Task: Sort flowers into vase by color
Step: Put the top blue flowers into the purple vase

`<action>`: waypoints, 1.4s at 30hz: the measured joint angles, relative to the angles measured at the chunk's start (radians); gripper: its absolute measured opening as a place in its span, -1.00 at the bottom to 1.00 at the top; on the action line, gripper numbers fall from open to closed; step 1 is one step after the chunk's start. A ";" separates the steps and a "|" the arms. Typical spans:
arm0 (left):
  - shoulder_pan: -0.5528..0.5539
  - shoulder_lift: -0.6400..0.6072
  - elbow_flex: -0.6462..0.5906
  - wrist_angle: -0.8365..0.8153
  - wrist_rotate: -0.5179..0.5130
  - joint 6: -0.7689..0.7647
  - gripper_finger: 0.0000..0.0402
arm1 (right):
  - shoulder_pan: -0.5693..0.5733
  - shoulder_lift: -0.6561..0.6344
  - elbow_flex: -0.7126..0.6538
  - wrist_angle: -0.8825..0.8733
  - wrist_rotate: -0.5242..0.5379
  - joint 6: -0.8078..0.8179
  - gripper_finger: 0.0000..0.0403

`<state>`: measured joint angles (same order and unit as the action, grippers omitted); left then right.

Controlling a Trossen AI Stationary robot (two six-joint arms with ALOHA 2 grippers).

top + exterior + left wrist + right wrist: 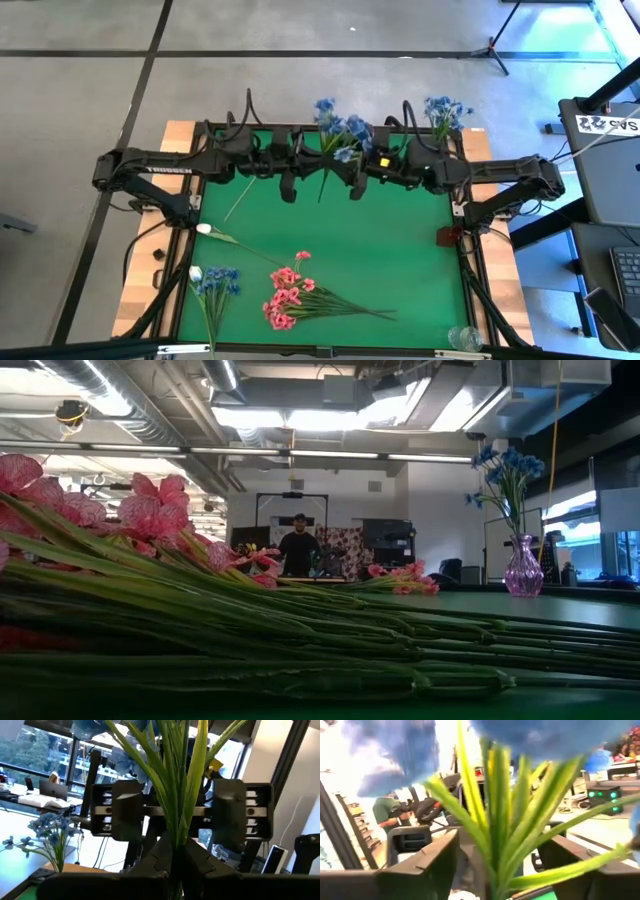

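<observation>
Above the far middle of the green table (400, 260), the left gripper (176, 857) is clamped on the stem of a blue flower spray (340, 135), apparently presenting it to the right gripper (492, 870), whose fingers stand wide on either side of the stem without gripping. A handover looks likely, bound for the vase (522, 572) of blue flowers at the far right corner. Pink flowers (285, 295), a white bud (204, 229) and more blue blossoms (218, 280) wait near the front edge.

Overhead, table-level, two close wrist views
</observation>
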<state>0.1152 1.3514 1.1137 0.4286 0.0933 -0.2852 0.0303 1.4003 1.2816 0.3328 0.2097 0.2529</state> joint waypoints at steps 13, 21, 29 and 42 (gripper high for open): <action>-0.001 -0.005 0.000 -0.039 0.021 -0.001 -0.71 | 0.002 -0.001 0.000 0.004 -0.003 -0.064 -0.91; 0.011 -0.138 0.000 -0.294 0.021 0.007 -0.43 | 0.003 -0.149 -0.001 -0.118 0.092 -0.160 -0.94; 0.038 -0.325 0.000 -0.572 -0.063 0.008 -0.36 | 0.002 -0.414 0.000 -0.550 0.480 -0.214 -0.93; 0.036 -0.360 0.000 -0.612 -0.184 0.002 -0.41 | -0.002 -0.600 -0.196 -0.911 0.952 -0.084 -0.96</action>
<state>0.1512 0.9914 1.1133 -0.1837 -0.0903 -0.2832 0.0283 0.8003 1.0854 -0.5782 1.1619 0.1692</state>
